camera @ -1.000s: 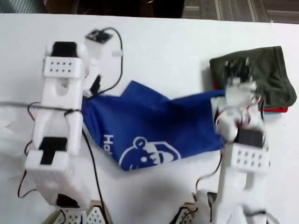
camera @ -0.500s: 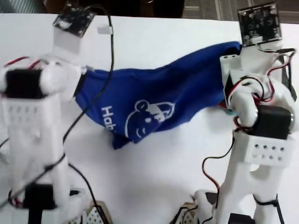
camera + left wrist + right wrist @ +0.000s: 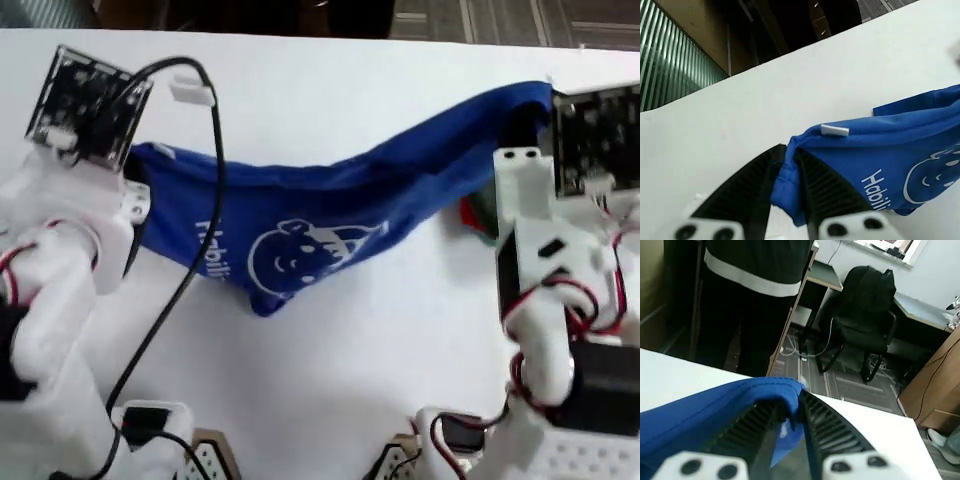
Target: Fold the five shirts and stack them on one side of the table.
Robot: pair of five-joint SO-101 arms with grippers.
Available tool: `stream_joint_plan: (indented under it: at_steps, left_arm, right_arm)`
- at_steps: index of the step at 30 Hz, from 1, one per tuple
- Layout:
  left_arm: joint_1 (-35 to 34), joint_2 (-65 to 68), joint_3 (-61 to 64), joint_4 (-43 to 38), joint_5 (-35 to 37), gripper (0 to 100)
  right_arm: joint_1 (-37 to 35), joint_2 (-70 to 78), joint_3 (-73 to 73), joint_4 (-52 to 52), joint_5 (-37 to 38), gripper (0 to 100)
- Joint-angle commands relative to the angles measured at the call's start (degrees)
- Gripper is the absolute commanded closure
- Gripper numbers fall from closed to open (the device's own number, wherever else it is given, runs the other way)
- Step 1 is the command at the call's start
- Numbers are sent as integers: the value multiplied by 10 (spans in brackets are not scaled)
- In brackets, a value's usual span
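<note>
Nearest, the two arms stand at 7 and 5 o'clock of the table (image 3: 350, 100). Between them the blue shirt (image 3: 300, 240) hangs stretched from 9 to 2 o'clock. Its printed middle sags toward the tabletop, though I cannot tell whether it touches. The left gripper (image 3: 789, 152) is clamped on one bunched corner and the right gripper (image 3: 789, 405) pinches the opposite hem. This shirt looks not yet folded, so its folding and stacking are left to do. A sliver of red and green cloth (image 3: 472, 212) at 3 o'clock, beside the right arm, may be the stack. The table is the only holder in play
</note>
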Motion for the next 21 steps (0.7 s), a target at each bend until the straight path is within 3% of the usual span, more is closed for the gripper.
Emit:
stream_joint_plan:
  at_steps: [1, 12, 21]
  left_arm:
    - [-8, -29, -19, -21, 1, 974]
    - [-8, -45, -19, -45, 1, 974]
    - [-9, -47, -14, 12, 1, 974]
  right_arm:
    - [0, -25, -25, -24, -1, 979]
    - [1, -25, -25, -102, 0, 980]
    - [-2, -57, -62, -36, 0, 980]
